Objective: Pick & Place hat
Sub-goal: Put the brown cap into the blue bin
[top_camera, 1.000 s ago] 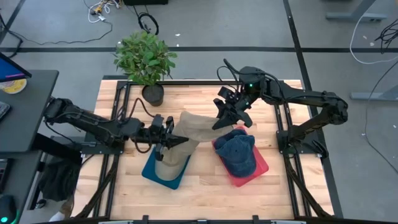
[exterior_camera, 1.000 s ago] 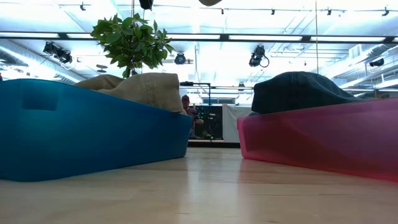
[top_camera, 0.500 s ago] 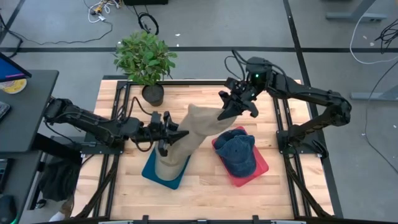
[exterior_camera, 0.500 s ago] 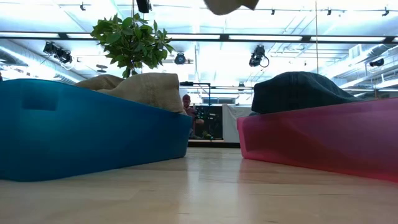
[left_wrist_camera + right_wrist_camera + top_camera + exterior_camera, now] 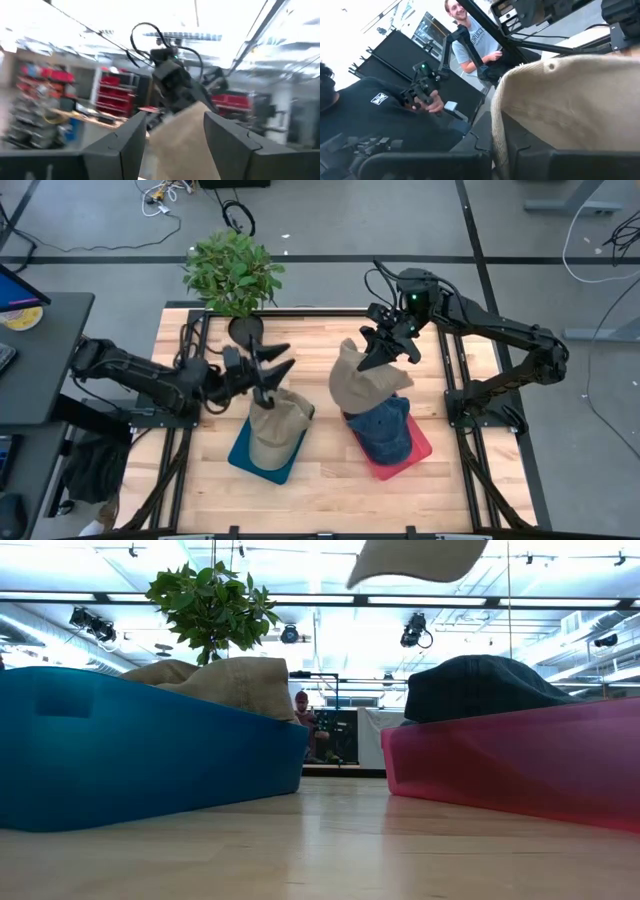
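Note:
A tan hat (image 5: pixel 362 385) hangs from my shut right gripper (image 5: pixel 381 358) above the red bin (image 5: pixel 420 448), which holds a dark blue hat (image 5: pixel 385 430). The low view shows the hanging tan hat (image 5: pixel 420 558) high over the dark blue hat (image 5: pixel 480 685). A second tan hat (image 5: pixel 274 430) lies in the blue bin (image 5: pixel 243 457). My left gripper (image 5: pixel 277 360) stands open above the blue bin's far end, pointing toward the hanging hat, with nothing between its fingers (image 5: pixel 127 142). My right gripper pinches the tan hat's upper edge (image 5: pixel 498 140) between its two fingers, reaching in nearly level. The hat hangs slack below the fingers, lifted clear of both bins and of the dark blue hat.
A potted plant (image 5: pixel 232 275) stands at the table's far left, close behind my left gripper. People show in the room beyond the table in the right wrist view (image 5: pixel 470 40). Bare wood lies along the near edge (image 5: pixel 330 485).
My left gripper has opened, let go of the tan cloth over the blue bin, and drawn up and toward the far edge. My right gripper has shifted a little level and pulled one tan hat off the blue bin; it was stretched and now hangs free over the red bin.

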Tool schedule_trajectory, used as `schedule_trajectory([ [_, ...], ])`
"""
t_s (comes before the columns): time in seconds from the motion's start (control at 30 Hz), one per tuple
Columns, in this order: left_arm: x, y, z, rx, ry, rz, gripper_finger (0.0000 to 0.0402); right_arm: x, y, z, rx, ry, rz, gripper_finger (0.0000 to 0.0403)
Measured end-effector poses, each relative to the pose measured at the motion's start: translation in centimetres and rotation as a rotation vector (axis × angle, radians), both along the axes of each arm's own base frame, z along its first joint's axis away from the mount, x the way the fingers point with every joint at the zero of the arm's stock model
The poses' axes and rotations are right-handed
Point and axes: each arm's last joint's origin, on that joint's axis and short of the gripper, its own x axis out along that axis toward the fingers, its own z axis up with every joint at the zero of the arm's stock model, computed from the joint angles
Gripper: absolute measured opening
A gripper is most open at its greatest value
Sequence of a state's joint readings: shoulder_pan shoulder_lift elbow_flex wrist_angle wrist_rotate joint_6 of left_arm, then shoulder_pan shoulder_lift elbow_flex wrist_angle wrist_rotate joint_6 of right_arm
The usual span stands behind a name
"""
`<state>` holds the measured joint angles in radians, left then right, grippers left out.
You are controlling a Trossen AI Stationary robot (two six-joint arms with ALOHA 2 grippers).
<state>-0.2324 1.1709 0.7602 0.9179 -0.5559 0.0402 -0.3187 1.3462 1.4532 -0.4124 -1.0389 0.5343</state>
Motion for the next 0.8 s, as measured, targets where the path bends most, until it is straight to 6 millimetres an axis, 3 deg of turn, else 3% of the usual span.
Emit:
schedule_trajectory([
  [0.13,0.6,0.5,1.9,0.079,0.059,0.007,0.0198,0.1,0.0,0.0,-0.002,-0.004,-0.012,0.0012],
  [0.37,2.3,1.8,5.4,0.131,0.417,-0.045,0.0197,1.2,0.5,-0.8,0.001,0.024,0.005,0.0012],
  [0.53,2.9,2.5,8.2,0.193,0.526,-0.100,0.0200,2.2,0.9,-1.4,0.000,0.032,0.021,0.0012],
  [0.8,4.6,3.6,9.8,0.182,0.695,-0.242,0.0201,3.1,0.8,-2.1,0.000,0.049,0.024,0.0012],
])
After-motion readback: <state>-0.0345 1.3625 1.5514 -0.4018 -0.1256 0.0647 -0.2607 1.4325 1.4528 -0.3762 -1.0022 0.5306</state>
